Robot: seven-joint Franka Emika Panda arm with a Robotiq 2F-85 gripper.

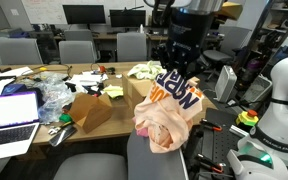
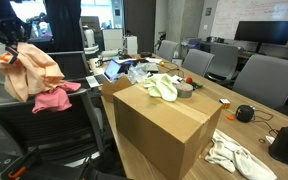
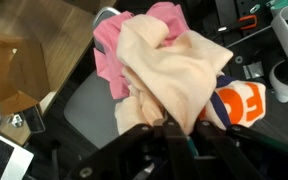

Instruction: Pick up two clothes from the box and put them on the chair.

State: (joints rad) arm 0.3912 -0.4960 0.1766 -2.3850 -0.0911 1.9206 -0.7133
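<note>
gripper [image 1: 177,68] is clamped on the peach cloth [image 1: 166,118]. The bundle hangs straight down from it, directly over the chair [image 1: 149,160] backrest. The pink cloth [image 3: 112,55] sits right beneath and looks to be on the backrest already; can't tell if the two touch. Drop path is vertical, nothing in between. The box [image 2: 164,122] is well off to the side on the counter [image 2: 254,135], with a pale cloth [image 2: 162,88] on top.

Office premises: swivel chairs [image 1: 76,50] ring the cluttered bench [image 2: 224,96]; monitors [image 1: 84,14] stand behind it, a laptop [image 1: 9,112] on it.
</note>
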